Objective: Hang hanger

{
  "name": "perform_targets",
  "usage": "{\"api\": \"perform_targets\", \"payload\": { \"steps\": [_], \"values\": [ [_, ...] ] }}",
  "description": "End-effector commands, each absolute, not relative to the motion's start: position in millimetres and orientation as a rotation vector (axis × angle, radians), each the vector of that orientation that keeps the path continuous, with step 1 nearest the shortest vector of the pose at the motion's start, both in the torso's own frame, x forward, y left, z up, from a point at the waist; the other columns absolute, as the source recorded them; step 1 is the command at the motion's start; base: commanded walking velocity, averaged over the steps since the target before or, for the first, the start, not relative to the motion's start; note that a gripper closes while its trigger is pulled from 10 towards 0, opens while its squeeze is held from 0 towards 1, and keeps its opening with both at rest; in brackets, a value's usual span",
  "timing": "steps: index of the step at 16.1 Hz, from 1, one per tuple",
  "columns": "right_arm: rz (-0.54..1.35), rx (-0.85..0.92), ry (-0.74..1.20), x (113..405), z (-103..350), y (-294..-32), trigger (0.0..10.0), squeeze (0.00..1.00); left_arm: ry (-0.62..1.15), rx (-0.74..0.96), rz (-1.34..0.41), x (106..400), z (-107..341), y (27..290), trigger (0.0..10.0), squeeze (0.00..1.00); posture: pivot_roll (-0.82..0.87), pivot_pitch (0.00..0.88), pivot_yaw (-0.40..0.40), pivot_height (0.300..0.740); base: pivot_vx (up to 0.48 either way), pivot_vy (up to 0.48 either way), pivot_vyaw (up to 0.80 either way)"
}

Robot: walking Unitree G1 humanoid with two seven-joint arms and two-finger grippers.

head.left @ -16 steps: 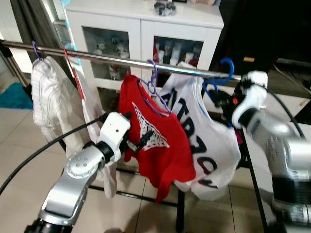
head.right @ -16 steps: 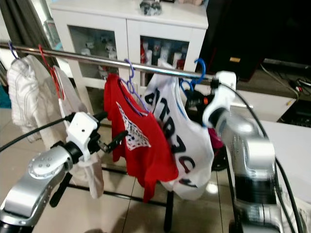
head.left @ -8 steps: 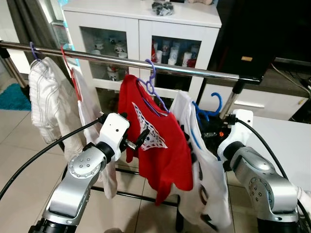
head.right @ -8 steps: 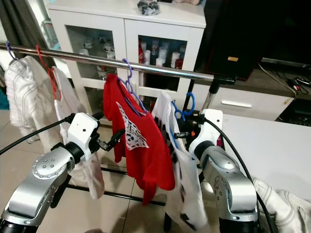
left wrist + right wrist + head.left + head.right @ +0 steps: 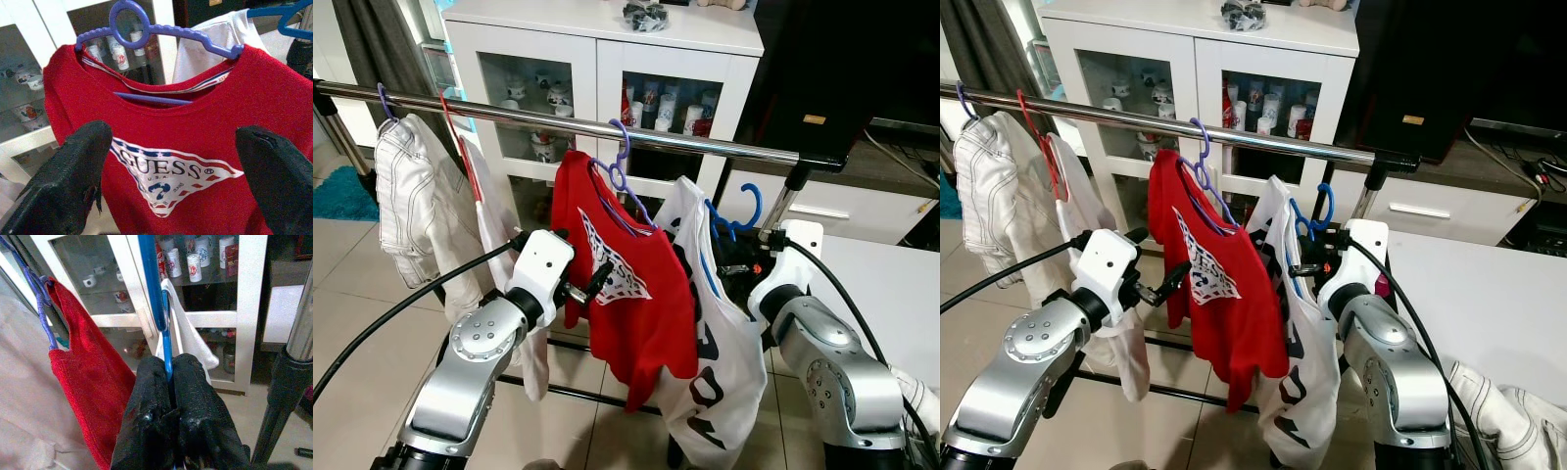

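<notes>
Pinching the blue hanger between pressed-together fingers, the right end effector holds it below the metal rail, hook free of the bar, with the white printed shirt draped from it. Left end effector is spread wide, fingers apart, facing the red shirt, which hangs from a purple hanger hooked on the rail. Further left on the rail: a white jacket and a pale garment on a red hanger. Behind stands a white cabinet with glass doors; its shelves hold small cups and bottles, details too small to tell. Versus one second ago: the blue hanger's hook was up at the rail and is now lower, off it; against half a second ago it sits slightly higher. Left arm is essentially unchanged.
</notes>
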State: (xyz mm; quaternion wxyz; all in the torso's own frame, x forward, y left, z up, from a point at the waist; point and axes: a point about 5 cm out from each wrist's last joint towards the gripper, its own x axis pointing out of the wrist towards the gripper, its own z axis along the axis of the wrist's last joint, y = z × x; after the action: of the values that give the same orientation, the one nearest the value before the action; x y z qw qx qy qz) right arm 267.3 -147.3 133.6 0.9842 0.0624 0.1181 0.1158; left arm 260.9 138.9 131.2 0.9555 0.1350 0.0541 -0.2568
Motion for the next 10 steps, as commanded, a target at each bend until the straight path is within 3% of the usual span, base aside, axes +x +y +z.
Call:
{"api": "perform_targets", "payload": {
  "steps": [1, 7, 10],
  "values": [
    [0.221, 0.125, 0.220, 267.4, 133.9, -148.9, 10.0, 0.00, 0.109, 0.276, -0.524, 259.9, 130.9, 137.6, 10.0, 0.00, 0.04, 0.000, -0.054, 0.740, 0.000, 0.000, 0.00],
    [0.213, 0.128, 0.220, 267.9, 132.1, -148.5, 10.0, 0.00, 0.109, 0.275, -0.532, 259.6, 130.4, 136.5, 10.0, 0.00, 0.04, 0.000, -0.053, 0.740, 0.000, 0.000, 0.00],
    [0.213, 0.131, 0.221, 267.4, 131.1, -147.3, 10.0, 0.00, 0.109, 0.277, -0.535, 259.6, 130.3, 137.0, 10.0, 0.00, 0.04, 0.000, -0.050, 0.740, -0.265, 0.000, 0.00]
  ]
}}
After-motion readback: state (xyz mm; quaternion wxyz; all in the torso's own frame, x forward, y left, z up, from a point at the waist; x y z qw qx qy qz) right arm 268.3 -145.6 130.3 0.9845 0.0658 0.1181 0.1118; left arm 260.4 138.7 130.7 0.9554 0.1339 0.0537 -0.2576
